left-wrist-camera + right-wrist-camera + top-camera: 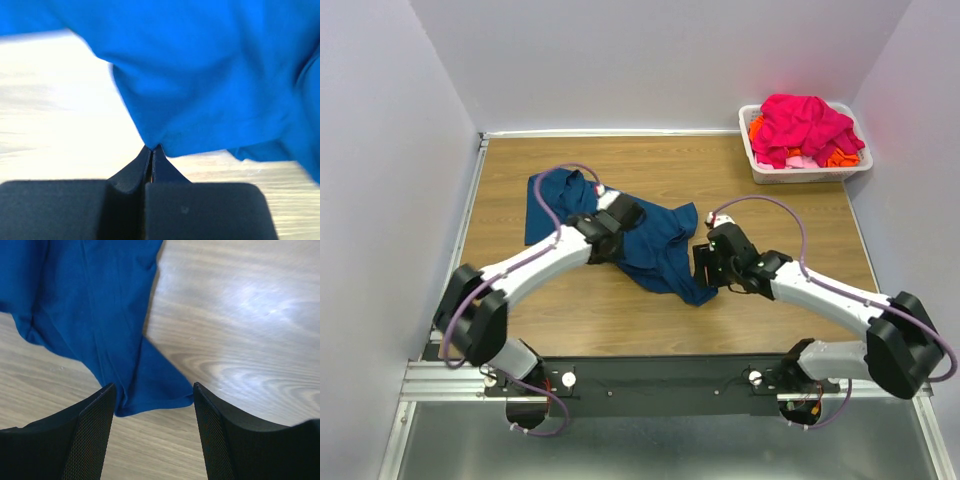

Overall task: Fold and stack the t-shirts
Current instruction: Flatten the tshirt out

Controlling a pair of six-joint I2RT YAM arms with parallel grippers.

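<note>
Crumpled blue t-shirt at mid-table: left gripper pinches a fold, right gripper straddles the corner with jaws wide and should clamp deeply before both spread the cloth.

I count one blue t-shirt on one table. There is one white basket, holding pink cloth and orange cloth in one heap; how many shirts are in it I cannot tell. I have two arms and two grippers: my left gripper and my right gripper.
</note>
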